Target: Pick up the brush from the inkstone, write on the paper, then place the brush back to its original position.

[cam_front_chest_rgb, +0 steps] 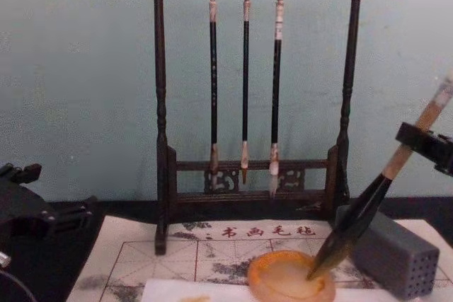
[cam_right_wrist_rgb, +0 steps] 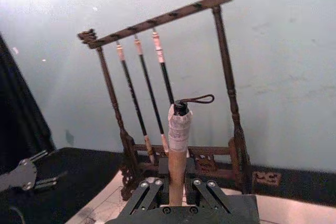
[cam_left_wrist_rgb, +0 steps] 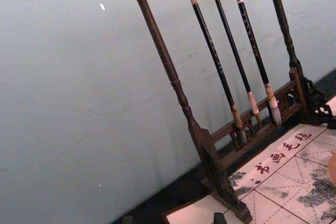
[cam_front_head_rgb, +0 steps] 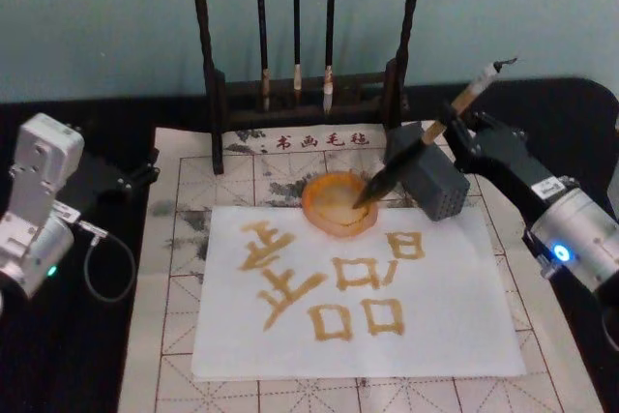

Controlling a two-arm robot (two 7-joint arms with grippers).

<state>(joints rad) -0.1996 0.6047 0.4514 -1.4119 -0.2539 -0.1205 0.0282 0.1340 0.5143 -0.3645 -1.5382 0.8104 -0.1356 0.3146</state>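
One arm is doing the work here: your right gripper (cam_front_head_rgb: 448,123) has its jaws clamped on the tan upper handle of the brush (cam_front_head_rgb: 404,160). In the right wrist view the handle (cam_right_wrist_rgb: 177,166) stands straight up out of the jaws, with the white cap and its loop above them. From the jaws the brush slants down and to the left, and its dark bristle tip rests inside the inkstone (cam_front_head_rgb: 311,208), on the side of the dish nearest the jaws. A grey perforated block (cam_front_head_rgb: 437,191) stands just below the jaws, close beside the inkstone. The paper (cam_front_head_rgb: 455,326) lies flat below and left of the jaws, with yellowish brushed characters on it and the inkstone at its far edge. Beyond the jaws you can see the wooden rack (cam_front_chest_rgb: 161,104) with three thin brushes (cam_front_chest_rgb: 245,83) hanging. Your left gripper (cam_front_head_rgb: 135,176) sits parked well apart from the jaws, over the dark desk beside the felt mat (cam_front_head_rgb: 174,268)
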